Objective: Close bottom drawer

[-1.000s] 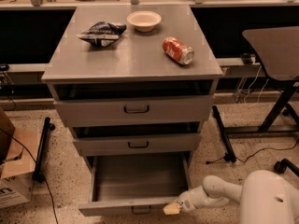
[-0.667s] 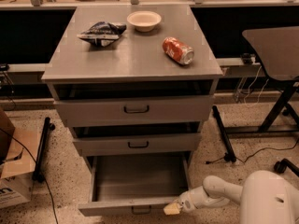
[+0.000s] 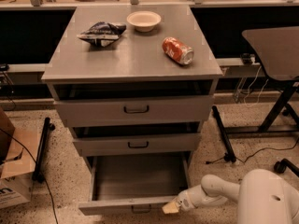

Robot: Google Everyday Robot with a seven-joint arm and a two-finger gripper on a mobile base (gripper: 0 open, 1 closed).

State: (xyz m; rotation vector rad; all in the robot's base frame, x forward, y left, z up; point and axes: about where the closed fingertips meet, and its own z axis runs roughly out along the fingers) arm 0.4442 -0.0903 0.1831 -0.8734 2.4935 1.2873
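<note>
The bottom drawer (image 3: pixel 135 181) of the grey cabinet (image 3: pixel 133 59) stands pulled far out, its plain grey inside showing and empty. Its flat front (image 3: pixel 124 206) runs along the lower edge of the view, with the small black handle (image 3: pixel 141 210) in full view. My gripper (image 3: pixel 171 208) comes in from the lower right on a white arm (image 3: pixel 219 192). Its tan tip rests against the right end of the drawer front.
The top drawer (image 3: pixel 135 110) and middle drawer (image 3: pixel 136 144) are slightly ajar. On the cabinet top lie a dark chip bag (image 3: pixel 102 33), a white bowl (image 3: pixel 144 20) and a red can (image 3: pixel 177 50). A black-legged table (image 3: pixel 275 50) stands right, a cardboard box (image 3: pixel 11 171) left.
</note>
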